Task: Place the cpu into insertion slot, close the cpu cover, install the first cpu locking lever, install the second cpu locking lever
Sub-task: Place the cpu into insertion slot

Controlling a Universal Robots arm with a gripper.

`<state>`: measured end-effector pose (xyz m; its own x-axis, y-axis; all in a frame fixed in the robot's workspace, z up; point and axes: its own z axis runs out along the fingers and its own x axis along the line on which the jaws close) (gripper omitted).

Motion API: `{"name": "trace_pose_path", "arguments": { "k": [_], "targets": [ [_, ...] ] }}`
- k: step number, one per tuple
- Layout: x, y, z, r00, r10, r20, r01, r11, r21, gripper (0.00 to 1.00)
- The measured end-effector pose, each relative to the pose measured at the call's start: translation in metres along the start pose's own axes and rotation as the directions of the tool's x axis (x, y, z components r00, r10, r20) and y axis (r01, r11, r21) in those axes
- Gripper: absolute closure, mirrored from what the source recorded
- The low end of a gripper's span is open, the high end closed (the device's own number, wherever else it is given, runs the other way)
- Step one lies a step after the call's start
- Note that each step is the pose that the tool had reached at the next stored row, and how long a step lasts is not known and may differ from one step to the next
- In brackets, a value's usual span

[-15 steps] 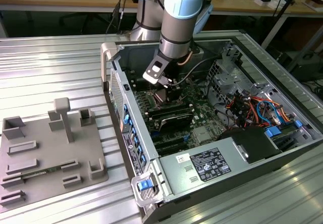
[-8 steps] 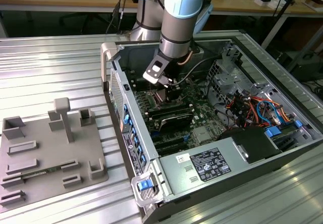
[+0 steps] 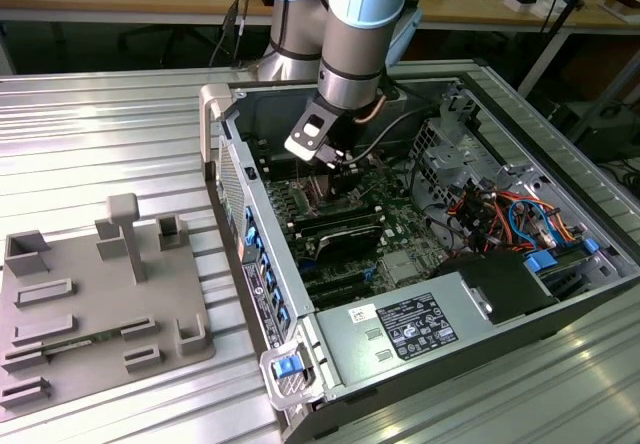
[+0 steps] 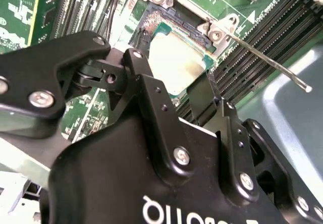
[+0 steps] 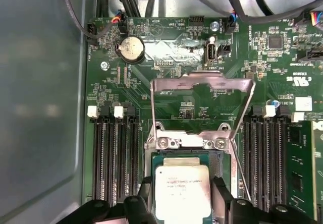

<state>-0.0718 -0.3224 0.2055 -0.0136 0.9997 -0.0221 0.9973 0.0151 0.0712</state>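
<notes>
In the open computer case [image 3: 255, 264] at the exterior view's right, the gripper [image 3: 338, 167] reaches beside the opened cpu cover [image 5: 202, 84] to the insertion slot [image 4: 151, 19] and is closed on two sides of the cpu [image 5: 181, 191], which lies in or just above that slot; I judge that the placing step is in hand, and it asks for a flat seating before any release.

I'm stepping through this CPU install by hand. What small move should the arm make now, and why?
Probably ease the cpu straight down. The gripper holds it between its jaws just over the slot, the cover stands open above, and it does not look seated yet.
</notes>
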Motion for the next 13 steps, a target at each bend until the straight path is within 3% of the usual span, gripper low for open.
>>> {"name": "trace_pose_path", "arguments": {
  "k": [2, 4, 13],
  "targets": [
    [-0.0001, 0.0001, -0.0001, 1.0, 0.0, 0.0033, 0.0, 1.0, 0.0003, 0.44],
    [-0.0003, 0.0004, 0.0006, 1.0, 0.0, 0.0033, 0.0, 1.0, 0.0001, 0.58],
    [-0.0009, 0.0005, -0.0003, 1.0, 0.0, 0.0034, 0.0, 1.0, 0.0002, 0.58]
  ]
}}
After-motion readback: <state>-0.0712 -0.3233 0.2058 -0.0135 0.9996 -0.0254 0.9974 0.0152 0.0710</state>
